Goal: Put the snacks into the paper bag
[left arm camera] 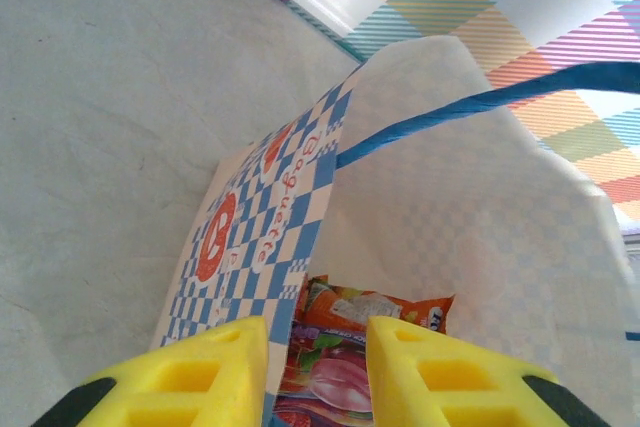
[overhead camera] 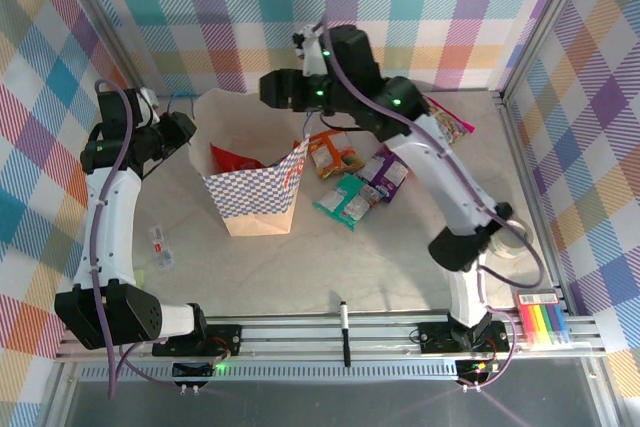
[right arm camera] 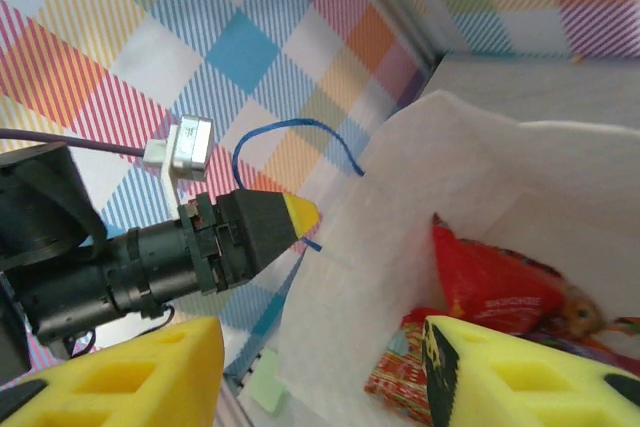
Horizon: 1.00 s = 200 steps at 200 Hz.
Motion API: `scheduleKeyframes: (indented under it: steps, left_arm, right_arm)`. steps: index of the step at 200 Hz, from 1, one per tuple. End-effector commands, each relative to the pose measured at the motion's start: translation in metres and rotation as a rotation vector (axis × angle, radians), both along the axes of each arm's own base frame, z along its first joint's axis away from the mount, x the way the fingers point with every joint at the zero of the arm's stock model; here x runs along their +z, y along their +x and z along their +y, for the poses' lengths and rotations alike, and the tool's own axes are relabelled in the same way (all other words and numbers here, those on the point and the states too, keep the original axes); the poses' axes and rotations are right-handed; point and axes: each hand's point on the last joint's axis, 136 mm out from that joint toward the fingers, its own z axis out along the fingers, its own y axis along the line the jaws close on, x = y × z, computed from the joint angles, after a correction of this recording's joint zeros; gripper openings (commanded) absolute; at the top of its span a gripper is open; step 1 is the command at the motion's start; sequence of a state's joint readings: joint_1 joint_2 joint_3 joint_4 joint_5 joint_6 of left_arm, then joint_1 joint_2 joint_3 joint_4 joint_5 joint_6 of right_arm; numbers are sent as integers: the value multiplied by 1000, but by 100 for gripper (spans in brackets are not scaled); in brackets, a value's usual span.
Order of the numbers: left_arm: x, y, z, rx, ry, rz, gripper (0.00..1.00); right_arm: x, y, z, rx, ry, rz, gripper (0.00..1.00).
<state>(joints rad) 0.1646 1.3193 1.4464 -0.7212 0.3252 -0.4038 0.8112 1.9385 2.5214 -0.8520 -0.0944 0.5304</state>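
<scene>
Yellow fingers of the left claw (left arm camera: 318, 327) sit closest. They are set narrow, one outside and one inside the wall of the paper bag (left arm camera: 250, 227), and I judge they stand part open at the rim of its mouth, not pinching it. On the desk (overhead camera: 400, 277) the bag stands upright left of centre, with a red packet (right arm camera: 490, 282) and an orange packet (left arm camera: 375, 309) lying in its bottom. Over that mouth hangs the right claw (right arm camera: 320, 337), spread wide and empty.

To do this step well, it should lift straight up, clear of the rim and the blue cord handle (right arm camera: 300, 123), before swinging right, so the paper is not dragged.

Four snacks lie outside. A pink packet (overhead camera: 450, 117) is far right by the back wall, partly under the right arm. A purple packet (overhead camera: 388, 172), a teal packet (overhead camera: 345, 199) and a second orange packet (overhead camera: 335, 154) cluster just beside the bag, overlapping, so a clean single pick needs care.

Not for collecting are the set of coloured pens (overhead camera: 545, 325), the black marker (overhead camera: 344, 332) at the near edge, and the small clear wrapper (overhead camera: 160, 245).
</scene>
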Motion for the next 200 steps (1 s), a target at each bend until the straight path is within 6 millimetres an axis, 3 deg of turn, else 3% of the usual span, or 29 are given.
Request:
scheduleKeyframes:
  steps: [1,32,85,118,159,176,200]
  left_arm:
    - [16,3,0,-9,-5,-45,32]
    - [14,4,0,-12,-9,-38,32]
    - [15,4,0,-16,-4,-39,32]
    - [15,4,1,-15,7,-35,32]
    - [13,8,1,-16,2,-32,32]
    - [13,10,1,-17,-4,-31,32]
    - [14,9,0,-20,-4,-33,32]
  right_arm:
    - [-15,2,-35,-115,-145,-49,58]
    - [-41,7,-58,-193,-237,-21,60]
    - [-84,25,-57,-186,-288,112,60]
    - [-100,39,-60,-204,-302,162,59]
    - [-101,53,-65,-236,-302,141,59]
    - [-94,63,-57,-228,-268,114,51]
    - [-86,71,-35,-164,-214,95,25]
